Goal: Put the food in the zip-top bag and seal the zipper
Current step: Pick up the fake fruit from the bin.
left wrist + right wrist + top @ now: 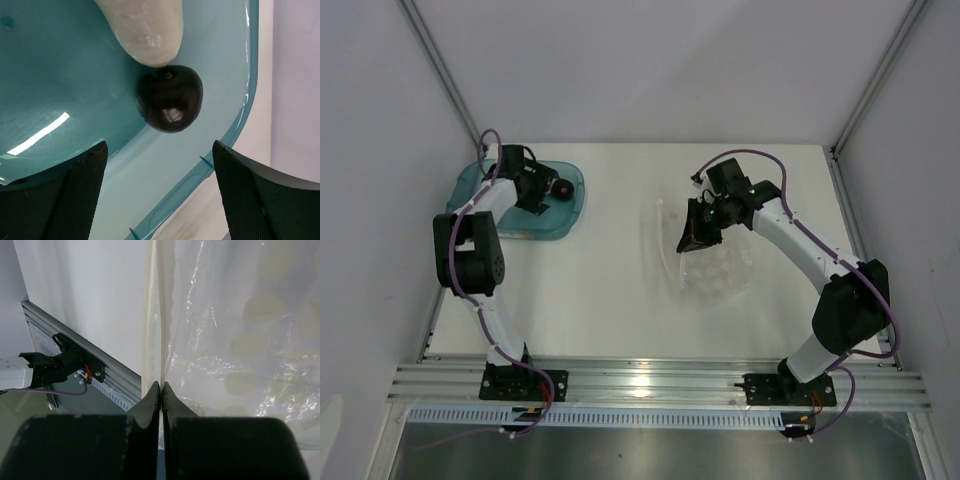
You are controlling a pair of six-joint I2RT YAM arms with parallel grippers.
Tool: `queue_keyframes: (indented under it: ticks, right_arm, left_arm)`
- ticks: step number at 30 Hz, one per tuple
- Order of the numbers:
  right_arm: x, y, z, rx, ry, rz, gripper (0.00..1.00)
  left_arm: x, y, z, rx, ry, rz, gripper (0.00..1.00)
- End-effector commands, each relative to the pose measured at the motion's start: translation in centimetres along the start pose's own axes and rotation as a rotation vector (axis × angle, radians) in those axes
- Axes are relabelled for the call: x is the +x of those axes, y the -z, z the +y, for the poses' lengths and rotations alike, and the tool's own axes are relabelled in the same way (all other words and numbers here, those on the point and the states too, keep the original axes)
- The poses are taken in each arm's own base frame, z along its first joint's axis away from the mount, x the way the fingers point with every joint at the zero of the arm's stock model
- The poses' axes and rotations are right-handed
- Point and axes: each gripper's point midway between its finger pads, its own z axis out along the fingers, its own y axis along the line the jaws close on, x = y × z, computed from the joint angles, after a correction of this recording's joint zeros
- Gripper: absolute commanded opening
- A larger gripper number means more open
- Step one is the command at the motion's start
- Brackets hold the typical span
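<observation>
Currently the left gripper (159, 150) gapes wide, the dark brown-black round toy (170, 99) just ahead in the translucent teal plastic tray (50, 75); the right gripper (160, 390) pinches the edge of the clear crinkly zip-top bag (225, 340).

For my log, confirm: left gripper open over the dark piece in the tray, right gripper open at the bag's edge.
Wrong on the right gripper: the right wrist view shows it shut on the zip-top bag's edge. The rest holds.

The white table (610, 290) carries a teal tray (563, 222) (left) and the zip-top bag (720, 272).
</observation>
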Motion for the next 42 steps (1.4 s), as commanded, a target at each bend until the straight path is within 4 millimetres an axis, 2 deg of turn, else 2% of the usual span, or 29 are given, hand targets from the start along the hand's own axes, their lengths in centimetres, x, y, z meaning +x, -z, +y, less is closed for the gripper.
queue_keyframes:
  ticks: [1,4,9,17,25,29,40,41,42]
  right_arm:
    - [0.0,1.0,0.2,-0.013,0.039,-0.017,0.00]
    - [0.2,1.0,-0.1,-0.005,0.034,-0.002,0.00]
    - [0.2,1.0,-0.6,0.013,0.039,0.004,0.00]
    - [0.4,0.7,-1.1,0.022,0.027,0.010,0.00]
    - [0.4,0.6,-1.3,0.024,0.017,0.007,0.00]
    - [0.6,0.5,-1.4,0.027,0.014,0.004,0.00]
    - [1.0,0.8,-1.6,0.034,0.005,-0.010,0.00]
    - [1.0,0.8,-1.7,0.035,0.002,-0.011,0.00]
    - [1.1,0.9,-1.7,0.037,-0.001,-0.012,0.00]
  left_arm:
    - [-0.6,-0.7,-1.7,0.055,0.055,-0.010,0.86]
    - [-0.7,-1.5,-2.4,0.068,0.073,-0.003,0.84]
    - [-0.8,-2.2,-2.1,0.068,0.088,-0.019,0.82]
    - [-0.8,-3.3,-3.0,0.105,0.091,-0.017,0.81]
    - [-0.3,-4.3,-2.3,0.085,0.092,-0.014,0.81]
    - [-0.1,-4.6,-2.8,0.103,0.096,-0.008,0.79]
    - [0.7,-5.6,-3.4,0.095,0.101,0.001,0.74]
    - [0.7,-5.6,-3.4,0.094,0.097,0.001,0.72]
    - [0.8,-5.6,-3.5,0.095,0.092,0.001,0.67]
